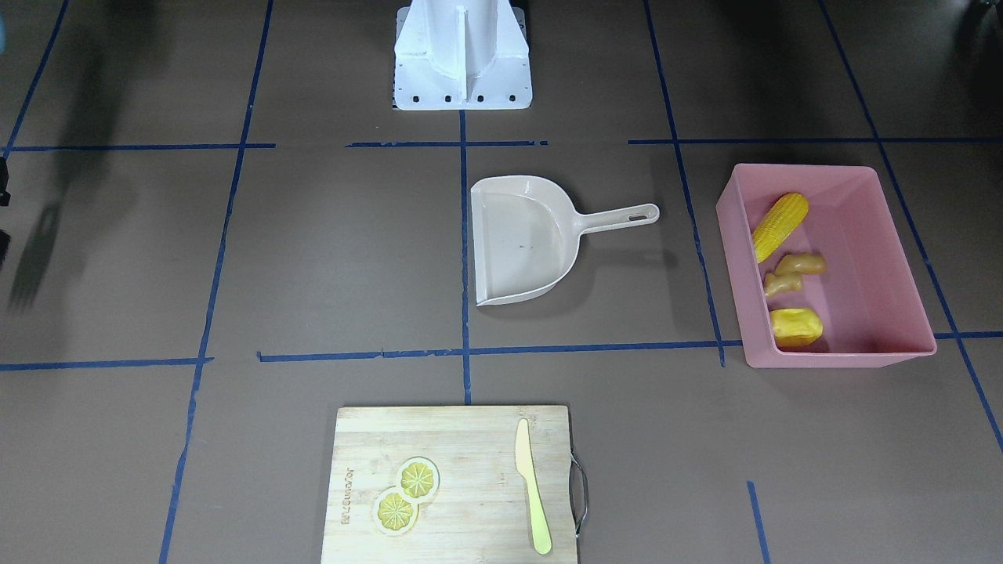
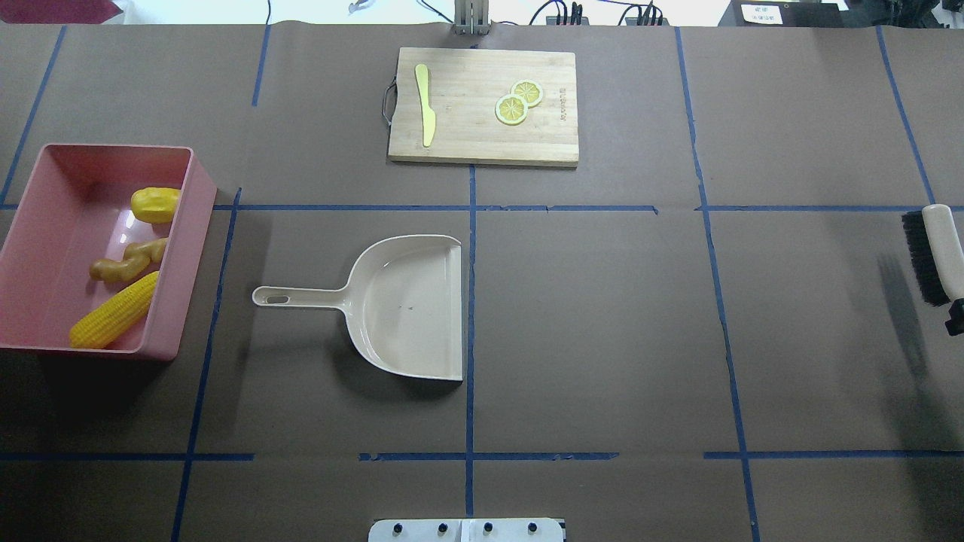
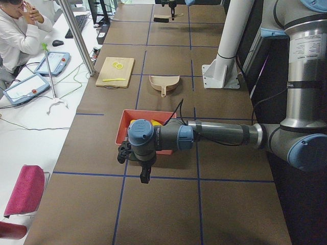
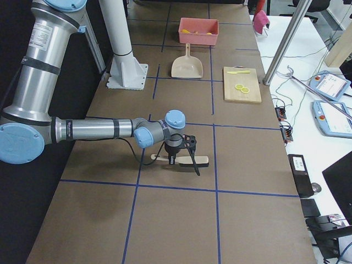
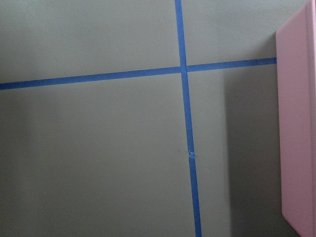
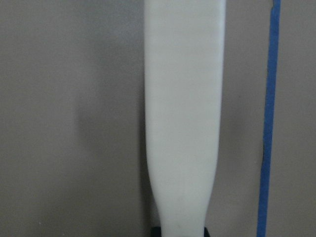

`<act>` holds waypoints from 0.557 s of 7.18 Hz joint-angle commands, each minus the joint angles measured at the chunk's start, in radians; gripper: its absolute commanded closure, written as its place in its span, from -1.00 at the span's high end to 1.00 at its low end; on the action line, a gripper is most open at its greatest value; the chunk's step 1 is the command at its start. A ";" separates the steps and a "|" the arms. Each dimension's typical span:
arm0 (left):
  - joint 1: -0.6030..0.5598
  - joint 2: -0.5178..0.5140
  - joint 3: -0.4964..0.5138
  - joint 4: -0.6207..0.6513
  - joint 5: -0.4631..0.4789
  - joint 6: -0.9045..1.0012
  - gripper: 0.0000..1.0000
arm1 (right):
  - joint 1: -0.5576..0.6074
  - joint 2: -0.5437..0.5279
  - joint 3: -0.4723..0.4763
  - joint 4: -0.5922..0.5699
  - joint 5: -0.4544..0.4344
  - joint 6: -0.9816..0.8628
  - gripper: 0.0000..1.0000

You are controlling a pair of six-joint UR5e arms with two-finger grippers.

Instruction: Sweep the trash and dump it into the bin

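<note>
step: looks like the tail end; all three pieces of trash already lie in the bin, nothing left to sweep on the bench (image 2: 602, 339)
next move: judged, just put the tools away; brush goes down flat on the bench, arms pull clear; no fine grip needed
left end effector (image 3: 145, 176): out past the bin's far-left side, high over bare bench, seen only from the side camera; cannot tell whether the fingers are apart or together; its wrist camera shows nothing held, only tape lines and the bin's pink wall
bin (image 2: 49, 248): big pink tub, sloped walls, upright at the bench's left end
corn cob (image 2: 114, 310): long, yellow, ribbed, lying along the bin's right wall, near corner
ginger root (image 2: 126, 261): knobbly tan-orange, mid-bin, just beyond the cob
potato-like lump (image 2: 155, 204): yellow, far end of the bin, against the same wall
dustpan (image 2: 410, 312): beige, empty, flat mid-bench, handle pointing toward the bin, apart from it
cutting board (image 2: 467, 135): far side, carries the knife (image 2: 426, 105) and two lemon slices (image 2: 512, 110); not trash
brush (image 2: 938, 252): far right, lifted, shadow thrown beside it
right end effector (image 4: 188, 155): clamped on the brush handle
</note>
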 commanded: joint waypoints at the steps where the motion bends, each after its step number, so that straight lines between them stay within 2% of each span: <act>1: 0.000 0.028 -0.032 0.001 -0.001 0.000 1.00 | -0.084 0.001 -0.074 0.114 -0.004 0.083 -0.92; 2: 0.000 0.028 -0.033 0.000 -0.001 0.000 1.00 | -0.090 0.006 -0.109 0.154 -0.001 0.080 -0.81; 3: 0.000 0.028 -0.032 0.001 -0.001 0.000 1.00 | -0.092 0.006 -0.120 0.179 0.001 0.079 -0.54; 4: 0.000 0.028 -0.032 0.001 -0.001 0.000 1.00 | -0.091 0.009 -0.123 0.181 0.001 0.083 0.98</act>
